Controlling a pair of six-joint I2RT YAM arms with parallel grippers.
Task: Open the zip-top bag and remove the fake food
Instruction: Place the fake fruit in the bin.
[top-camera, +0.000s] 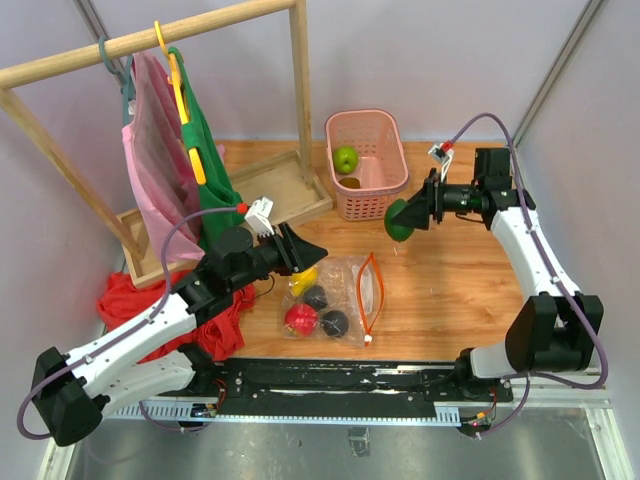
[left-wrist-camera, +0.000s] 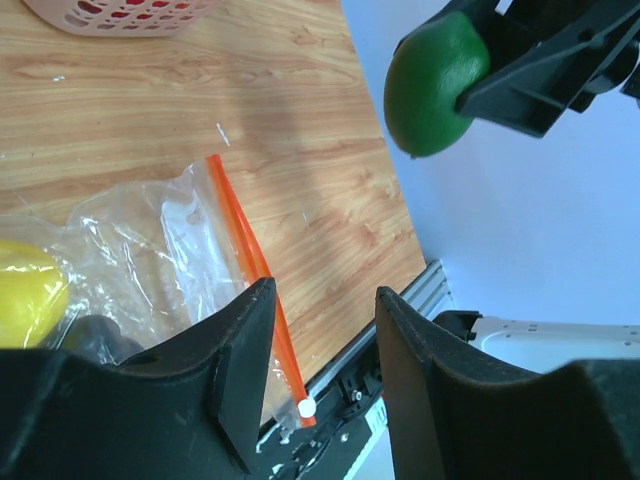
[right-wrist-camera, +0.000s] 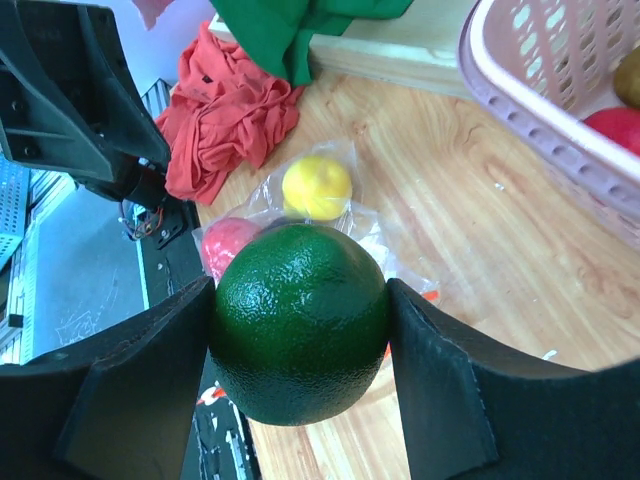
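If you want one reference point, use the pink basket (top-camera: 382, 196). The zip-top bag (top-camera: 348, 272) lies flat on the tabletop (top-camera: 450, 290), on the basket's near side toward the arm bases and a bit to its left, well apart from it.

Its orange-red zip strip (top-camera: 374, 292) is the bag's right edge. The strip's long axis runs from the basket end straight toward the tabletop's near edge, with a little white tip (top-camera: 368, 340) at the near end. So the bag's mouth points right and its closed bottom points left. From the top view the two halves of the strip look slightly parted in the middle.

Inside the bag you've got a yellow piece (top-camera: 304, 282), a red piece (top-camera: 301, 319) and two dark pieces (top-camera: 334, 322), all bunched at the end farthest from the strip.

Your left gripper (top-camera: 308, 250) hangs over that same end, between bag and basket. Its jaws are about half spread with nothing between them.

Your right gripper (top-camera: 412, 215) is up in the air just off the basket's near right corner. Its jaws are clamped on a dark green fruit (right-wrist-camera: 300, 320).

A light green apple (top-camera: 345, 159) sits inside the basket.
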